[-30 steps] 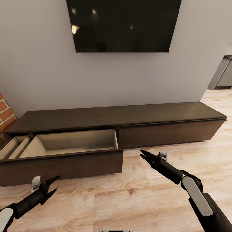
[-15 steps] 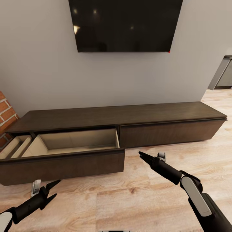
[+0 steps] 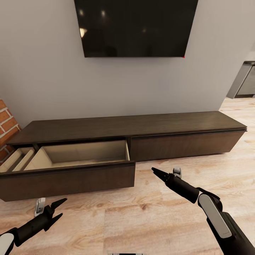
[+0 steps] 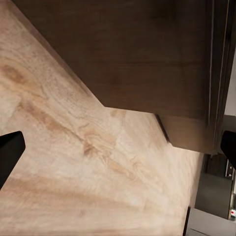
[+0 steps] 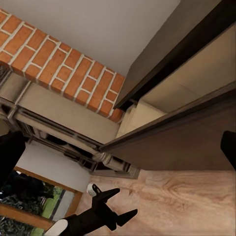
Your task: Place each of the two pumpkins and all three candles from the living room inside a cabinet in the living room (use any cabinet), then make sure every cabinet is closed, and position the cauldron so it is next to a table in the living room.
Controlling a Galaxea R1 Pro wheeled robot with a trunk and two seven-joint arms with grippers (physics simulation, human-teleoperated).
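The left fingers (image 3: 57, 209) are spread wide over the wooden floor (image 3: 148, 216), nothing held between them; the right fingers (image 3: 154, 171) are spread wide, also holding nothing; just beyond the left fingers the cabinet (image 3: 141, 125) is seen with its left drawer (image 3: 71, 177) pulled open, pale inside; above it a dark television (image 3: 136, 26) is mounted on the wall.

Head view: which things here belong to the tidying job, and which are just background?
Job:
cabinet, with its left drawer pulled out and bare inside
left gripper, jaws apart
right gripper, jaws apart

Background:
television
brick fireplace surround
wood floor
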